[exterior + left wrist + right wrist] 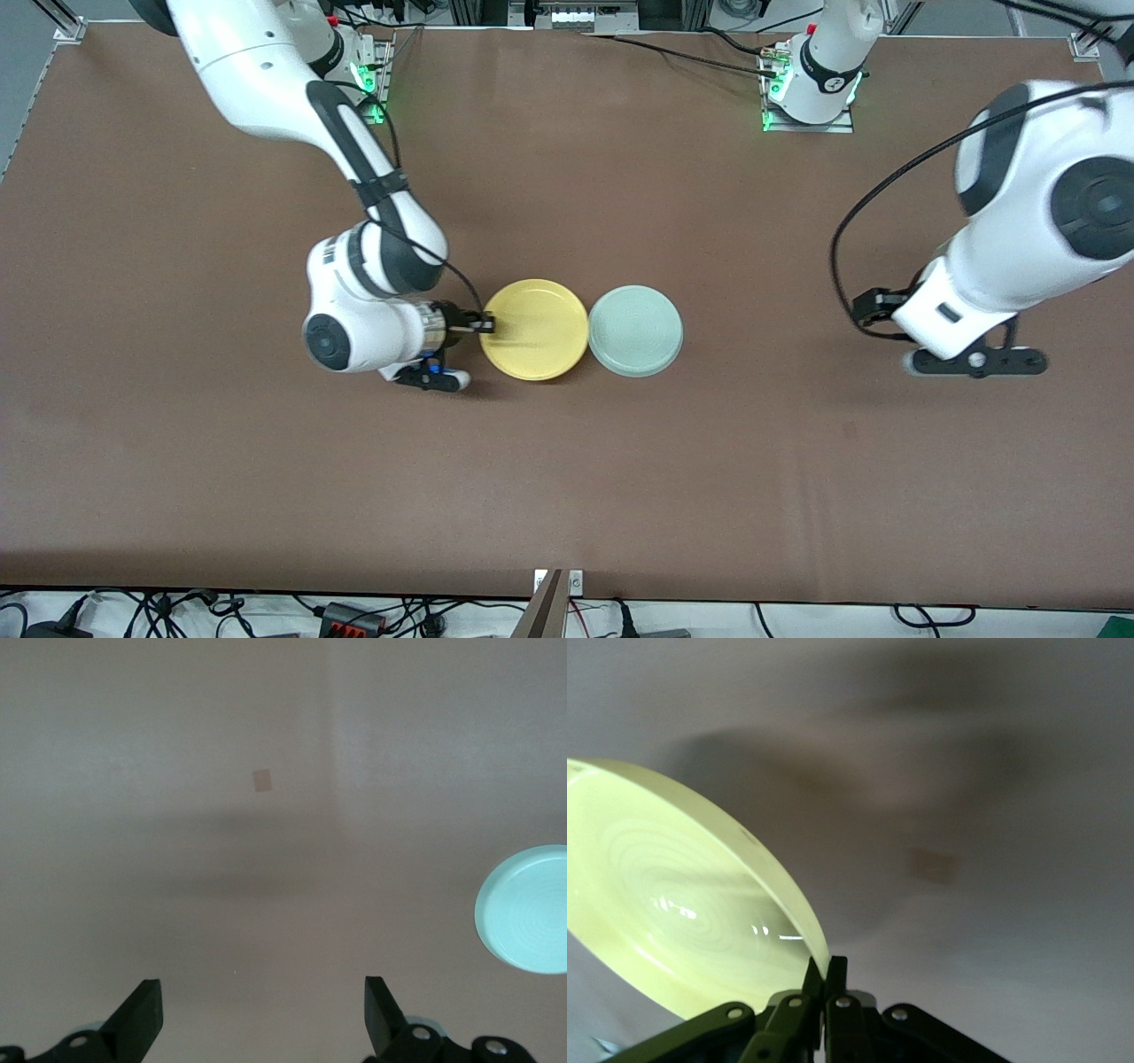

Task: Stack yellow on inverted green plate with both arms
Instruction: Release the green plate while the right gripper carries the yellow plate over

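The yellow plate (535,329) is held right side up in the air over the middle of the table, and my right gripper (485,324) is shut on its rim at the edge toward the right arm's end. The right wrist view shows the yellow plate (682,912) pinched at its rim by my right gripper (826,973). Beside it, toward the left arm's end, the green plate (635,330) lies upside down. My left gripper (263,1014) is open and hangs over bare table near the left arm's end, well away from the green plate (529,909).
A brown mat (567,478) covers the table. A small tan patch (261,780) marks the mat under the left wrist camera. Cables and the arm bases (811,97) lie along the edge farthest from the front camera.
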Controlling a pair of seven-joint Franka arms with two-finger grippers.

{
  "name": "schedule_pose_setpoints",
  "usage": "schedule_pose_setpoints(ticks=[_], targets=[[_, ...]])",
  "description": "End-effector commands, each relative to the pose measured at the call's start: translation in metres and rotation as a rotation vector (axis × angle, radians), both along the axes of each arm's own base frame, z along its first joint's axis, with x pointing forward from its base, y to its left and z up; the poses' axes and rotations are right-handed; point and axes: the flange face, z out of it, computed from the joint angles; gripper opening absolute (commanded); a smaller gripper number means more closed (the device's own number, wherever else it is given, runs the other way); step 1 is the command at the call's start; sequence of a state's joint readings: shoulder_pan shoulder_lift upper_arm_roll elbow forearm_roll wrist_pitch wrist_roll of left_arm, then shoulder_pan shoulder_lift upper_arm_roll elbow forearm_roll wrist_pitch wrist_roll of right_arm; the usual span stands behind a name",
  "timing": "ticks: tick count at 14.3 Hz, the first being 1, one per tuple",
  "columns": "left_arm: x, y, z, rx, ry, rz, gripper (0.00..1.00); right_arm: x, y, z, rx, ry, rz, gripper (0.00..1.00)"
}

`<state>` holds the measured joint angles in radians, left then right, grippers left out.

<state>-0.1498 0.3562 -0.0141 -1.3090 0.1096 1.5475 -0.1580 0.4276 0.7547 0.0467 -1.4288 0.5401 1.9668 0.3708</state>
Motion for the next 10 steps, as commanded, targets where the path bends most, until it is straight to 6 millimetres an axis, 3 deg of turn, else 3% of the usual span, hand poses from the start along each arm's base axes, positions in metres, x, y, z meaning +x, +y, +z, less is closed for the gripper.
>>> schedule_pose_setpoints(ticks=[1,4,6,10], targets=[[-0.015,0.032,0.021,-0.047,0.04,-0.055,1.0,-0.012,0.041,-0.003,-0.004,-0.003,-0.107,0.0],[-0.028,0.079,0.026,-0.134,0.06,-0.112,1.0,-0.027,0.075,-0.006,0.01,0.016,-0.15,0.0],[-0.04,0.099,0.025,-0.168,0.069,-0.112,1.0,-0.038,0.099,-0.016,0.017,0.022,-0.131,0.0],[-0.07,0.104,0.036,-0.162,-0.021,-0.15,1.0,-0.047,0.123,-0.026,0.014,0.018,-0.139,0.0]])
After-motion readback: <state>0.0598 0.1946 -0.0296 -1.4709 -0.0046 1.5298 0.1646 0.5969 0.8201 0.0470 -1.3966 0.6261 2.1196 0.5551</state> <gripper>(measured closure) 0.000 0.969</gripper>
